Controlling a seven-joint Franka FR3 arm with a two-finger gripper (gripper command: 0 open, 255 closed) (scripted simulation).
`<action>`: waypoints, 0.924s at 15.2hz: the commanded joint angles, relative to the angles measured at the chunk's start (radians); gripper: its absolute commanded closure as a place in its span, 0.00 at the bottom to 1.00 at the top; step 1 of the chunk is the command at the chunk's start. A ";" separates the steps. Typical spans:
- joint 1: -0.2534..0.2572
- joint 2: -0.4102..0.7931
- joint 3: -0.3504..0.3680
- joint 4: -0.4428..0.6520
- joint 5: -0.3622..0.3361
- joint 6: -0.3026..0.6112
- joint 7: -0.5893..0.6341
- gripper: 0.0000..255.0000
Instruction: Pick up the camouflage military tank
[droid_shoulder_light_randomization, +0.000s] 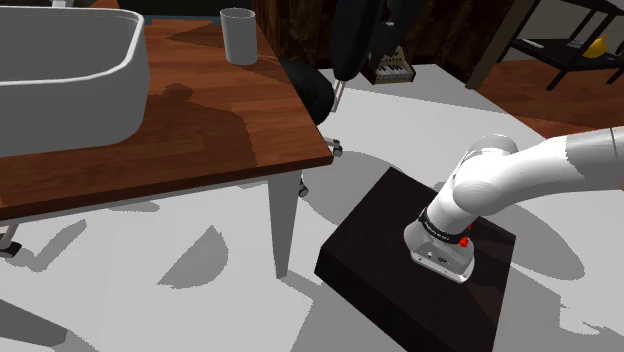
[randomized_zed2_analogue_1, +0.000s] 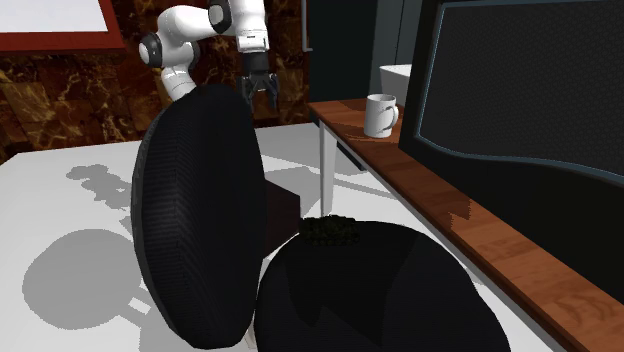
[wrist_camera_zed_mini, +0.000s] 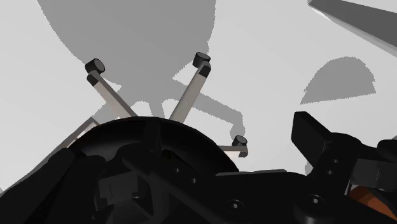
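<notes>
Tank (randomized_zed2_analogue_1: 330, 232) in view (on chair seat (randomized_zed2_analogue_1: 390, 290)).

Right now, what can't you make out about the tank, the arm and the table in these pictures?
Tank: in the second exterior view it is a small dark mottled lump on the black chair; turret and gun are too small to tell.
Arm: in the shoulder view, the right edge cuts it off past the elbow.
Basin: in the shoulder view, the left edge cuts it off.

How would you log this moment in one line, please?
pre-grasp | gripper: open, above chair | tank: on chair seat, not held
</notes>
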 joint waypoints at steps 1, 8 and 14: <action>0.000 0.000 0.000 0.000 0.000 0.000 0.000 0.00; -0.015 0.232 -0.053 0.054 0.007 0.174 -0.025 0.00; -0.022 0.449 -0.095 0.151 0.033 0.287 -0.056 0.00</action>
